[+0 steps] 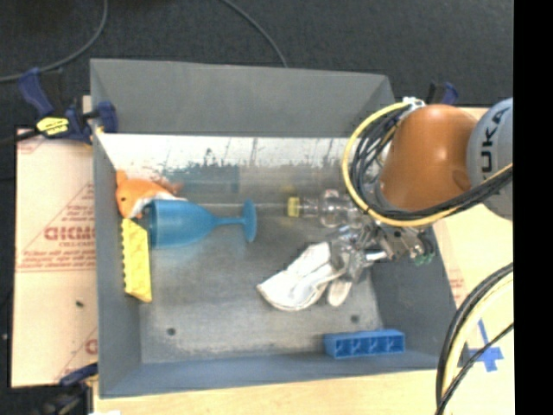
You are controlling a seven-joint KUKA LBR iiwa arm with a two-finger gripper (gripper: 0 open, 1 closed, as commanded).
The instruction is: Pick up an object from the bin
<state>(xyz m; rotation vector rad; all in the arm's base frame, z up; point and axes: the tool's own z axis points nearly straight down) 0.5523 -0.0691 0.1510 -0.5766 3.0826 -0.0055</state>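
My gripper (354, 256) is low in the right part of the bin, under the arm's orange cover. It stands at the right end of a crumpled white thing (296, 285) that lies on the bin floor and reaches down-left from it. A small white rounded piece (339, 294) lies just below the gripper. Just up-left of it, a clear plastic piece with a yellow cap (313, 206) rests on the bin floor.
A blue goblet (192, 223) lies on its side in the left half, with an orange toy (135, 193) behind it. A yellow toothed block (136, 259) lies along the left wall. A blue brick (364, 344) sits by the front wall.
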